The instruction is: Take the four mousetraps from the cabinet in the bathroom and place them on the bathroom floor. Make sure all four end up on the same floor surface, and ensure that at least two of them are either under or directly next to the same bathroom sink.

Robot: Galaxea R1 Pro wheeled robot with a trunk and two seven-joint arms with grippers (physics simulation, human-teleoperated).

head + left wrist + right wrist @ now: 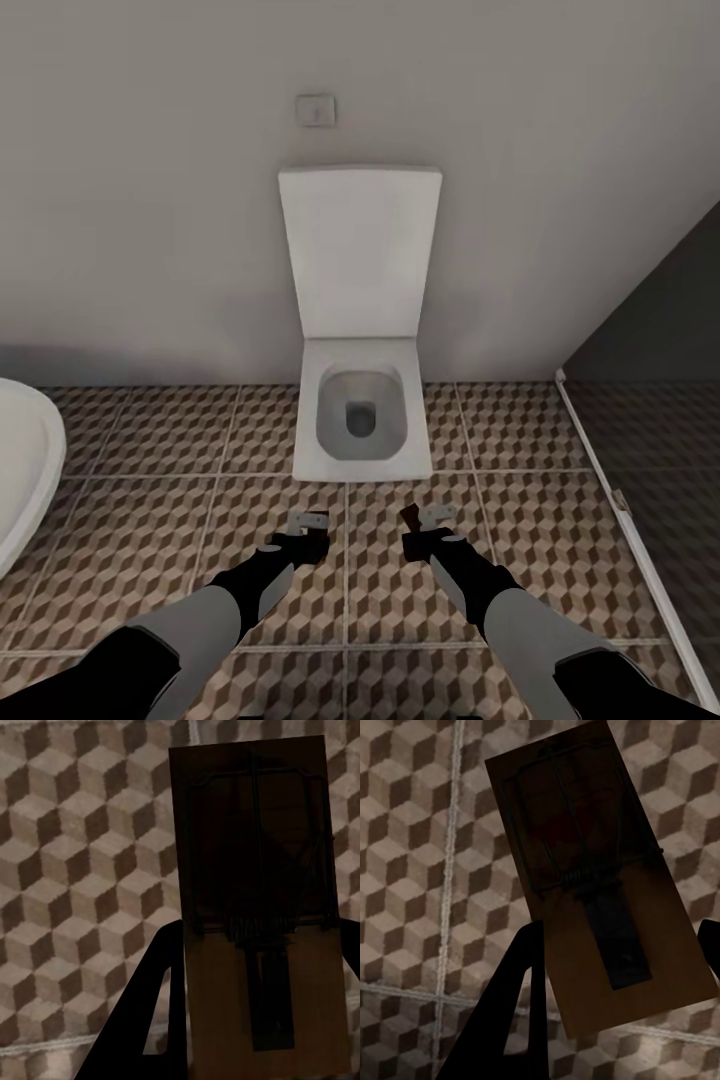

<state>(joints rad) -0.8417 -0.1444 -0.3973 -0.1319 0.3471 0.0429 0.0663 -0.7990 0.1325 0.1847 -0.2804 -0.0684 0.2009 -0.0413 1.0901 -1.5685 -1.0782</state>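
Both my grippers hang low over the cube-patterned bathroom floor [160,520], just in front of the toilet. My left gripper [308,537] is shut on a mousetrap [308,520]. In the left wrist view this tan board [259,907] with its dark spring bar lies between the dark fingers [161,1020]. My right gripper [426,535] is shut on a second mousetrap [428,516], which the right wrist view shows as a tilted board [592,870] beside one finger [521,1012], with a faint red mark on it. The cabinet is out of view.
A white square toilet [362,420] with its lid up stands against the grey wall straight ahead. The white sink's rim [25,470] curves in at the left. The dark shower with its glass wall and pale threshold [620,500] runs along the right.
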